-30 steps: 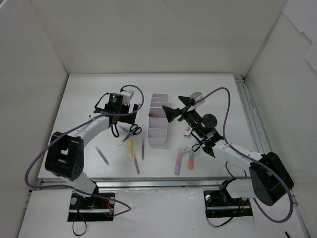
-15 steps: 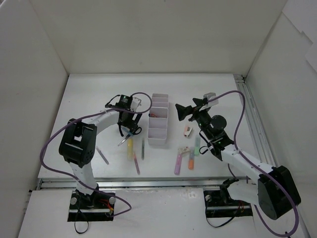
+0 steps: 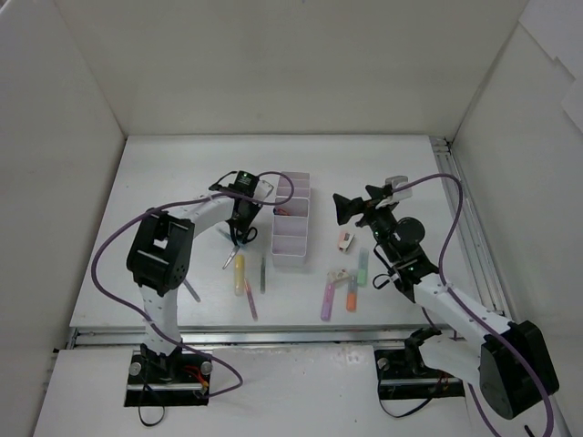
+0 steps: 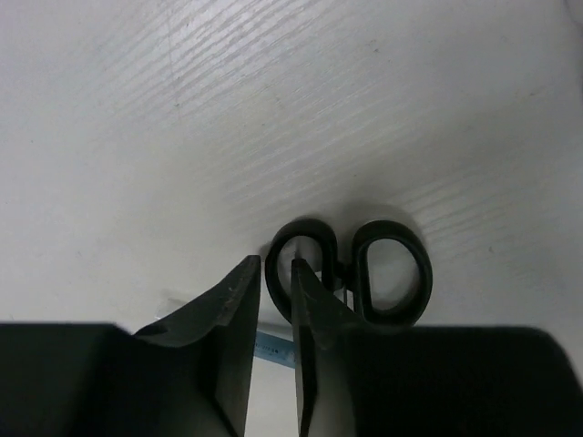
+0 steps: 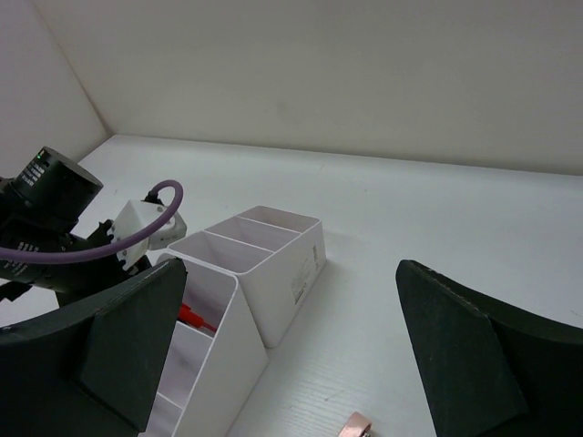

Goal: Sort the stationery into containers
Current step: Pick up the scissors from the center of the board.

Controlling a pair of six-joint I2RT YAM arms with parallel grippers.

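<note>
Just left of the white tray (image 3: pixel 290 253), the scissors (image 4: pixel 346 269) lie on the tabletop (image 3: pixel 164 182), blades angled away from it. The left fingers (image 4: pixel 228 328), nearly together, seemingly pinch one handle loop. The right fingers (image 5: pixel 127 337) gape empty.

We see a white tray (image 3: pixel 289 258) on a white, faintly streaked surface (image 3: pixel 164 182). Left of the tray are the black-handled scissors (image 4: pixel 390 229) and a yellow highlighter (image 3: pixel 240 271). Right of the tray we count a purple highlighter (image 3: pixel 326 299), an orange highlighter (image 3: pixel 351 294), a green highlighter (image 3: pixel 363 268) and a white-pink eraser (image 3: pixel 344 240). Inside the tray a red item (image 5: pixel 193 317) shows. The left hand (image 4: pixel 275 266) and right hand (image 3: pixel 344 208) are black.
</note>
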